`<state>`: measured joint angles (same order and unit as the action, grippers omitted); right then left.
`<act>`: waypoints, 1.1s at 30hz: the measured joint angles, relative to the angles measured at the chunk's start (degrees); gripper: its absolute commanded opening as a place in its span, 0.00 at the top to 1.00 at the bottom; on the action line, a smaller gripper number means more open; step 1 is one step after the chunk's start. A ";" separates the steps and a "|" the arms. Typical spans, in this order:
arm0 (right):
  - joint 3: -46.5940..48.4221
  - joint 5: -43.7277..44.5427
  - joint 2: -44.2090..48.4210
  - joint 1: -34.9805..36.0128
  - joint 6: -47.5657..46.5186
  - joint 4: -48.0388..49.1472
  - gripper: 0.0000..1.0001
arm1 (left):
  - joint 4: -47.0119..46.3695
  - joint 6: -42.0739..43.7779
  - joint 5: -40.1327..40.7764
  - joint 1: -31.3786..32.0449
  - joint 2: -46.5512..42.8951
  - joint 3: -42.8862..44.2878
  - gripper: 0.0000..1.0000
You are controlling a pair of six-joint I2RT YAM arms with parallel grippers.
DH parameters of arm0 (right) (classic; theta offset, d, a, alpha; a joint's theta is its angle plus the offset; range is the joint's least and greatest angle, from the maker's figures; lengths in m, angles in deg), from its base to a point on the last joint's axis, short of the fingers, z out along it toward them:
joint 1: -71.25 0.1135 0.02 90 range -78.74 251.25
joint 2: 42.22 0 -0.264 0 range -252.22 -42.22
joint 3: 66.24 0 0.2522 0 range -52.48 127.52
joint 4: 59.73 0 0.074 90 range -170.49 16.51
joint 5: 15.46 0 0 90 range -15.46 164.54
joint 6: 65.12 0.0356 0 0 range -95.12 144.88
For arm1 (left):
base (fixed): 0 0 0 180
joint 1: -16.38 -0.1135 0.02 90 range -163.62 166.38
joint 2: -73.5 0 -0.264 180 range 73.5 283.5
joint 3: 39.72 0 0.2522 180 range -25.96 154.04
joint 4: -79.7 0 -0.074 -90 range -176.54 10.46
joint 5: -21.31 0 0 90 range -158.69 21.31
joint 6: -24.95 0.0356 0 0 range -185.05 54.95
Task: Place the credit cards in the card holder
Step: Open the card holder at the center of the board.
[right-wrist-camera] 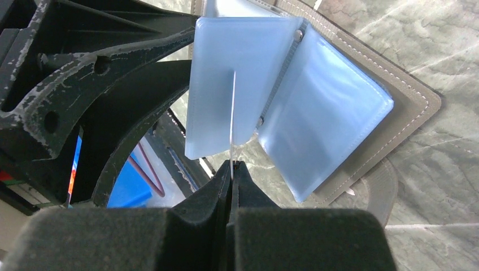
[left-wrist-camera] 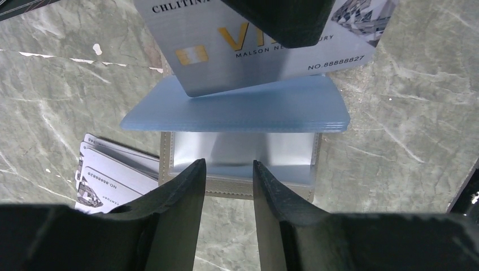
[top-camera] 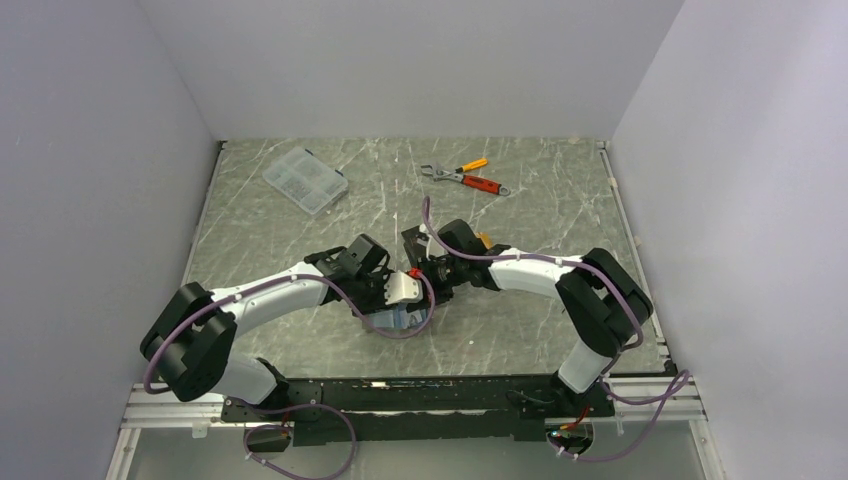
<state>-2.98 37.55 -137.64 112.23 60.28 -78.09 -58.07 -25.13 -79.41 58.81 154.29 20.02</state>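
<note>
The card holder [left-wrist-camera: 237, 189] lies open on the table, its taupe cover [right-wrist-camera: 412, 107] flat and its blue-grey sleeves [left-wrist-camera: 237, 113] fanned up. My right gripper [right-wrist-camera: 232, 165] is shut on a silvery-grey credit card [left-wrist-camera: 226, 56], held on edge and tilted, its lower corner against the sleeves. I cannot tell whether it sits in a slot. From the right wrist the card [right-wrist-camera: 233, 124] shows edge-on. My left gripper [left-wrist-camera: 226, 166] is open with nothing between its fingers, its tips at the holder's near edge. Several more credit cards [left-wrist-camera: 110, 175] lie stacked beside the holder. From above, both grippers [top-camera: 408, 290] meet mid-table.
A clear plastic compartment box [top-camera: 305, 180] sits at the back left of the table. An orange-handled wrench and pliers [top-camera: 465, 180] lie at the back centre. White walls close in the table on three sides. The left gripper's black body [right-wrist-camera: 85, 84] is close to the right fingers.
</note>
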 measured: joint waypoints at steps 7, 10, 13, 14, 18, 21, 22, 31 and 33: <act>0.39 -0.02 -0.61 0.00 0.20 0.11 1.00 | 0.33 0.00 -0.09 -0.28 -0.61 0.00 0.59; 0.39 0.09 -0.59 0.00 0.15 0.00 1.00 | 1.60 -0.02 -0.92 -0.90 -1.29 0.26 0.59; 0.39 0.59 -0.52 0.00 0.04 -0.50 1.00 | 2.80 -0.04 -1.86 -1.68 -1.84 1.40 0.59; 0.46 0.79 -0.46 0.00 -0.07 -0.94 1.00 | 2.80 -0.04 -2.03 -1.86 -1.97 1.70 0.59; 1.31 1.68 0.39 0.00 -0.70 -3.10 1.00 | 2.64 0.00 -2.16 -2.10 -2.10 1.84 0.59; 1.62 2.49 1.90 0.00 -1.33 -4.09 1.00 | 2.14 0.02 -2.16 -2.10 -2.08 1.36 0.59; 1.70 2.56 2.45 0.00 -1.46 -4.50 1.00 | 1.92 0.02 -2.16 -2.10 -2.05 0.94 0.59; 2.12 3.67 3.23 0.00 -2.23 -6.60 1.00 | 1.27 0.81 -2.05 -2.10 -1.07 -1.70 0.60; 2.12 3.76 3.54 0.00 -2.27 -6.95 1.00 | 1.22 0.98 -2.03 -2.10 -1.07 -1.70 0.60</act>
<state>-0.86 41.31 -134.10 112.23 58.01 -85.04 -56.84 -24.15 -81.44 56.71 153.22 18.32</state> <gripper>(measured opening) 0.008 0.403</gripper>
